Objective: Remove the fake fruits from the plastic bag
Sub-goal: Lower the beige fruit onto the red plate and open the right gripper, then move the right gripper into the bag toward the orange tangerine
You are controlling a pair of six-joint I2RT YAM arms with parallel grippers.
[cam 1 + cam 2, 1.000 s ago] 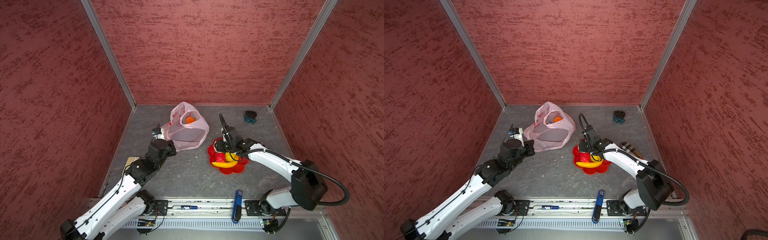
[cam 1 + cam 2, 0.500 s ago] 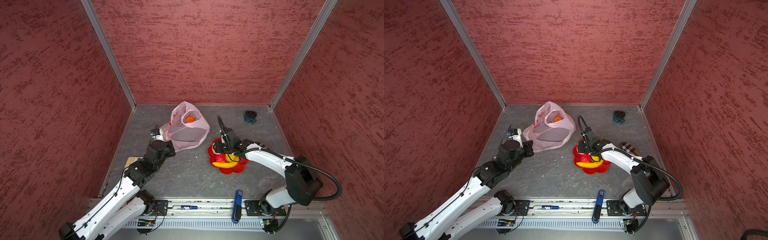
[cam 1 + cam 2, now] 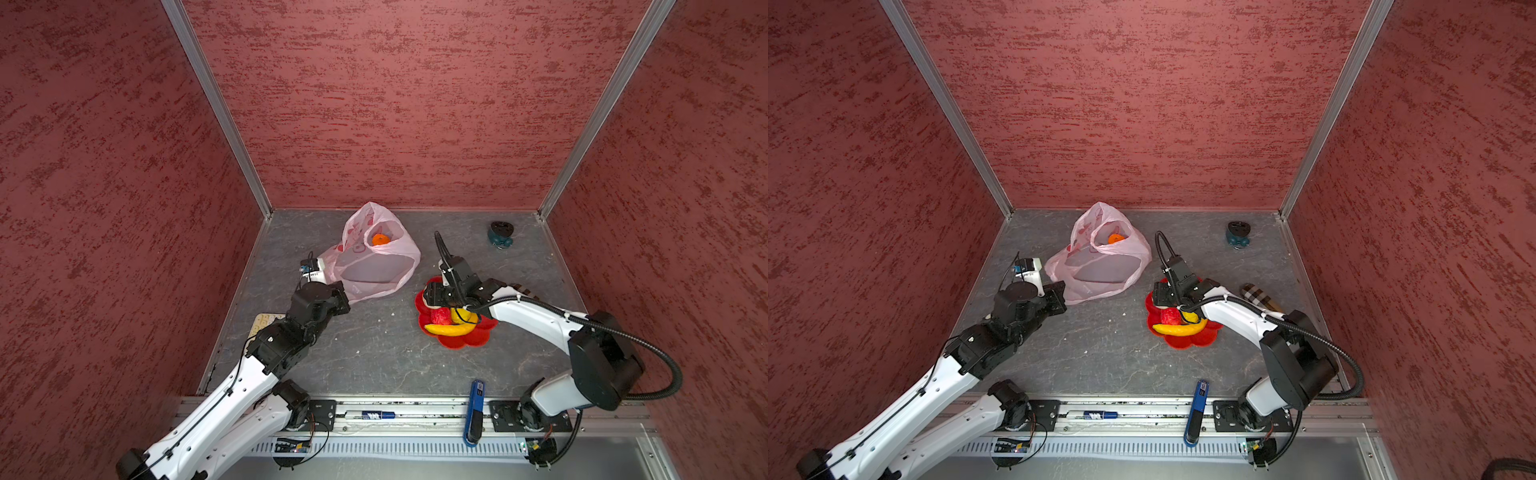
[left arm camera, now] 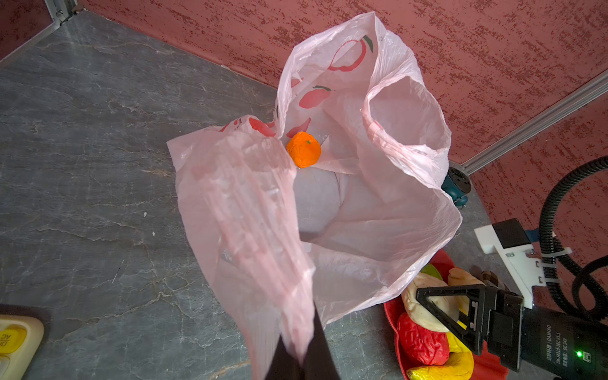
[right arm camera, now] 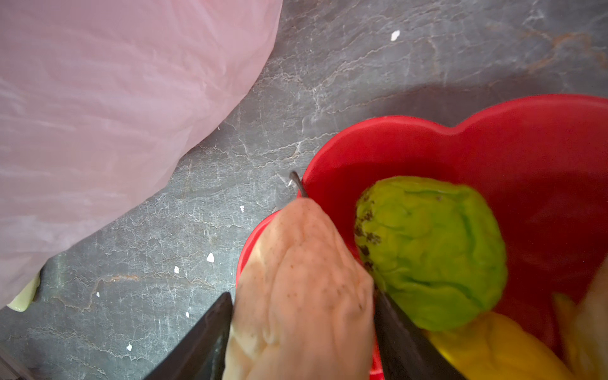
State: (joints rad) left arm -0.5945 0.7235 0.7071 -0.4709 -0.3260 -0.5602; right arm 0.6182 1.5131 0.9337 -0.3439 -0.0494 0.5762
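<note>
The pale-pink plastic bag (image 3: 376,266) (image 3: 1100,266) (image 4: 378,197) lies open at the back of the floor. An orange fruit (image 3: 380,240) (image 4: 303,149) sits inside it. My left gripper (image 3: 345,297) (image 4: 301,357) is shut on the bag's near edge. My right gripper (image 3: 430,296) (image 5: 301,296) hangs over the left rim of the red dish (image 3: 469,338) (image 5: 427,141). A beige fruit (image 5: 296,263) fills the space between its fingers. In the dish lie a banana (image 3: 449,329), a bumpy red fruit (image 3: 440,316), a bumpy green one (image 5: 434,250) and a yellow one (image 5: 493,348).
A dark teal object (image 3: 500,235) stands at the back right. A blue marker (image 3: 473,411) lies across the front rail. A beige keypad (image 3: 264,324) rests by the left wall, and a striped thing (image 3: 1258,296) lies behind my right arm. Red walls enclose three sides.
My right gripper has shifted a little to the left over the dish with the beige fruit between its fingers. The left gripper keeps its hold on the bag, nearly still.
</note>
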